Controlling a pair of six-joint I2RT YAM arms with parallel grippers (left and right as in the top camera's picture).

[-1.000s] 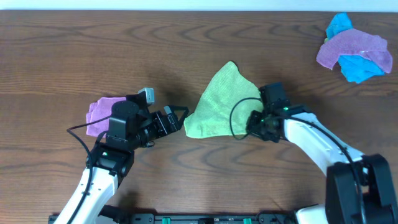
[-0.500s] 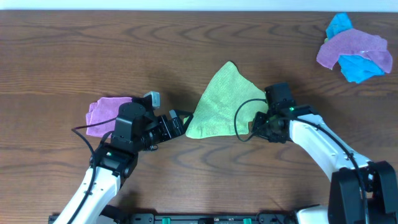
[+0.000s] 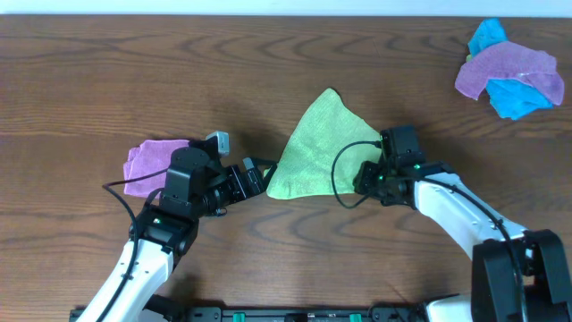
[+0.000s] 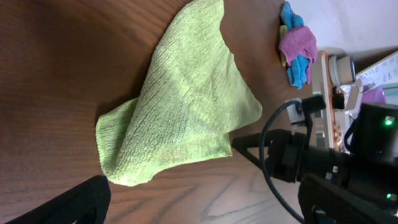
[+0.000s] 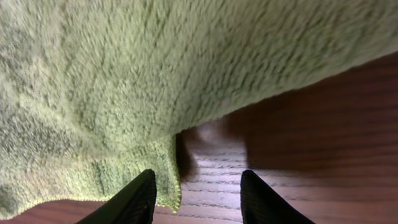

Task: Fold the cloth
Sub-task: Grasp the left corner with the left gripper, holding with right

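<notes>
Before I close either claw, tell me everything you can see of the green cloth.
The cloth is plain lime-green, nubby like microfibre, lying on the wooden table in a rough triangle pointing away from the arms. It is doubled over, a loose lobe at its near left corner. The open left claw sits by that corner; the open right claw faces its right edge.

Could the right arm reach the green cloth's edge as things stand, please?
Probably yes: the open right tool faces the cloth edge at close range, with only bare table between.
</notes>
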